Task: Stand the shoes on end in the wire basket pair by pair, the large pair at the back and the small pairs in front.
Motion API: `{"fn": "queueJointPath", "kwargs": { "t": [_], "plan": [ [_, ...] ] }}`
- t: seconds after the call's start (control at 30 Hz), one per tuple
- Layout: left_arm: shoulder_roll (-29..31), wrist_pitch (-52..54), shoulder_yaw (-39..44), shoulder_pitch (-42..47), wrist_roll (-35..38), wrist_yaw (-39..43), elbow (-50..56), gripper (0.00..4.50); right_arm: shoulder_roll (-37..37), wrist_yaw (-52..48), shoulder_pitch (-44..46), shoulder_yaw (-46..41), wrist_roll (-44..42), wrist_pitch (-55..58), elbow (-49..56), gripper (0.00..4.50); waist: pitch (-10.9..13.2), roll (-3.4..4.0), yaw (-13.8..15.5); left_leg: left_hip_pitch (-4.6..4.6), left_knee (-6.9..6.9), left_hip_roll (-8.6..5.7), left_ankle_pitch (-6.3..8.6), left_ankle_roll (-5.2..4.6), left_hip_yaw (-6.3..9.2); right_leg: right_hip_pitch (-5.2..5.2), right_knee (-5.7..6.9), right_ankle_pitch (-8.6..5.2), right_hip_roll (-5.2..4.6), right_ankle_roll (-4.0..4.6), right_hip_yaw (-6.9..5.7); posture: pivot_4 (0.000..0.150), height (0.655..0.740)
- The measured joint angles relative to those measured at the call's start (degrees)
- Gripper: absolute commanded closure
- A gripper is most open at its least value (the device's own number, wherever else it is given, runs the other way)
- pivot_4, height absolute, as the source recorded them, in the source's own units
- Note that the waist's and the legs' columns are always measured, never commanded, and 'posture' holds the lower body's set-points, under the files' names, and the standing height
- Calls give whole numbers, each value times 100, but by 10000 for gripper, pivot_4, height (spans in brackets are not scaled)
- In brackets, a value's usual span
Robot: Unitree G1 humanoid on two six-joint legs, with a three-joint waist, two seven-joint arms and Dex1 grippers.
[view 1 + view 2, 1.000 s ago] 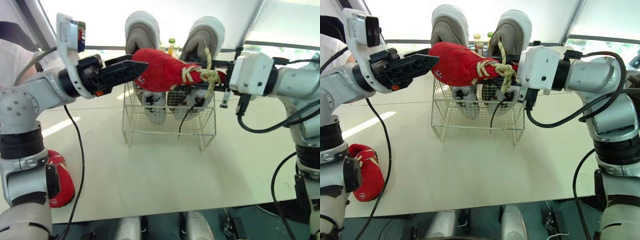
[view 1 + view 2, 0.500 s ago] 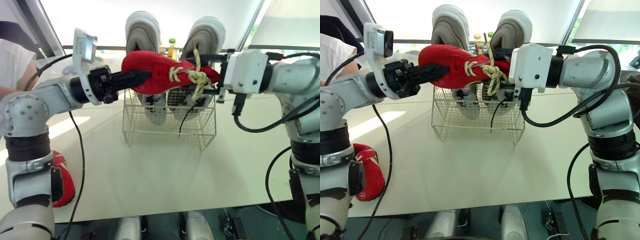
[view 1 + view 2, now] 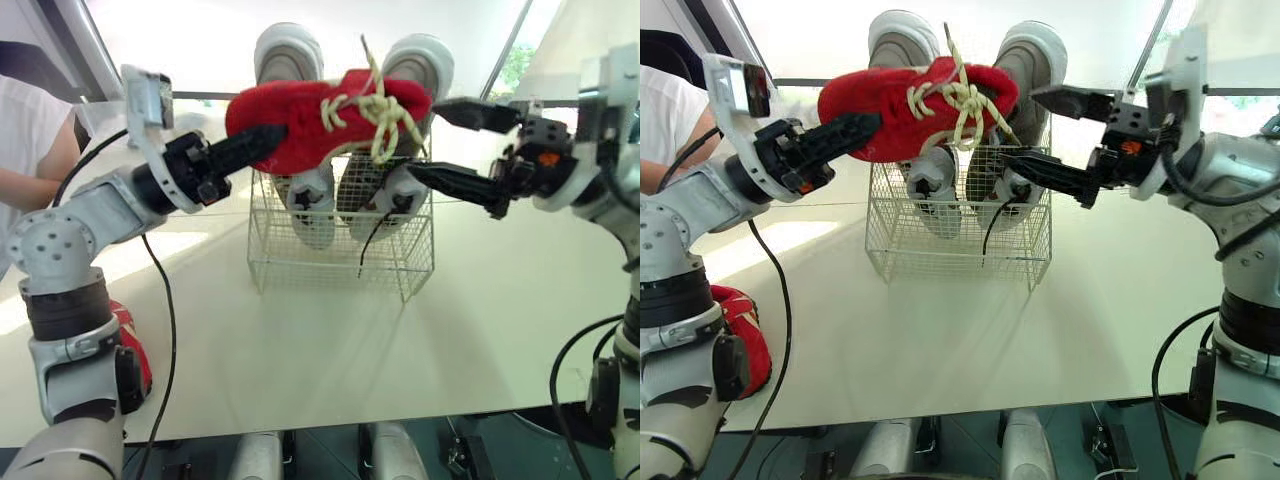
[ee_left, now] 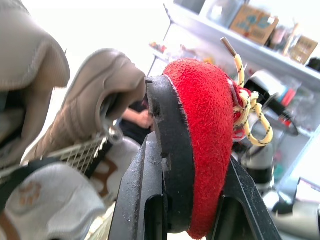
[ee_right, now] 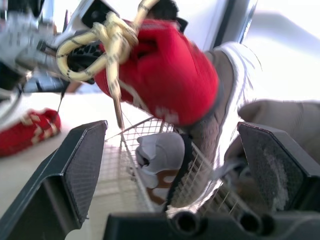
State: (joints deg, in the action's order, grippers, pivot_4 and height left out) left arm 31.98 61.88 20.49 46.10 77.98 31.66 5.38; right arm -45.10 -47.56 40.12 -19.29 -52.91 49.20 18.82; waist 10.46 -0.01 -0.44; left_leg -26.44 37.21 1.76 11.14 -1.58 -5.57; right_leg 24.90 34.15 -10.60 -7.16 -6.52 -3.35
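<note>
A red suede shoe [image 3: 320, 120] with yellow laces hangs over the wire basket [image 3: 330, 262], laces upward. My left gripper [image 3: 283, 134] is shut on one end of it; in the left wrist view the black fingers [image 4: 145, 200] clamp its sole and upper. My right gripper [image 3: 428, 137] stands open just right of the shoe, apart from it, with nothing between its fingers [image 5: 75, 170]. A large grey pair [image 3: 288, 50] stands on end at the back of the basket. The second red shoe [image 3: 748, 335] lies on the table at the near left.
The basket stands mid-table on a white tabletop [image 3: 330, 350]. A person in a white sleeve [image 3: 35, 130] is at the far left. Bottles [image 3: 345, 90] stand behind the basket.
My left gripper shut on the red shoe. My right gripper opened, let go of the shoe and drew back to the right. The shoe shifted a little to the left.
</note>
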Motion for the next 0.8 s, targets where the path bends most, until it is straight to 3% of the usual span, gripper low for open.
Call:
{"fn": "queueJointPath", "kwargs": {
  "t": [0.17,0.33,0.5,0.77,0.8],
  "plan": [
    [-171,-144,60,-14,178,-213,64,42516,815,1097,-405,-200,-1205,594,11,0,-1,-1,-27,1,-2,-1,0,-1,-1,1,3,0,3,0,-1,1500,7400],
    [-416,-292,41,-18,211,-329,87,42516,2162,2512,-54,142,-2179,498,37,0,0,1,-34,0,-2,2,-1,0,-4,3,5,2,13,1,-1,1500,7400],
    [-526,-486,42,-25,214,-361,141,42516,2869,3290,457,260,-2488,41,-88,0,-1,0,-8,-2,0,0,-1,0,-1,-3,0,2,13,1,-2,1500,7400],
    [-618,-689,-121,-147,135,-381,271,42516,3077,3491,675,478,-2485,-277,-286,0,-1,0,-34,-1,-3,2,-1,0,-1,-1,1,2,18,1,-2,1500,7400],
    [-628,-734,-131,-149,130,-401,277,42516,3093,3490,707,500,-2484,-324,-324,2453,0,1,-33,-1,-3,2,-1,0,0,0,2,1,18,1,-2,1500,7400]
  ]
}}
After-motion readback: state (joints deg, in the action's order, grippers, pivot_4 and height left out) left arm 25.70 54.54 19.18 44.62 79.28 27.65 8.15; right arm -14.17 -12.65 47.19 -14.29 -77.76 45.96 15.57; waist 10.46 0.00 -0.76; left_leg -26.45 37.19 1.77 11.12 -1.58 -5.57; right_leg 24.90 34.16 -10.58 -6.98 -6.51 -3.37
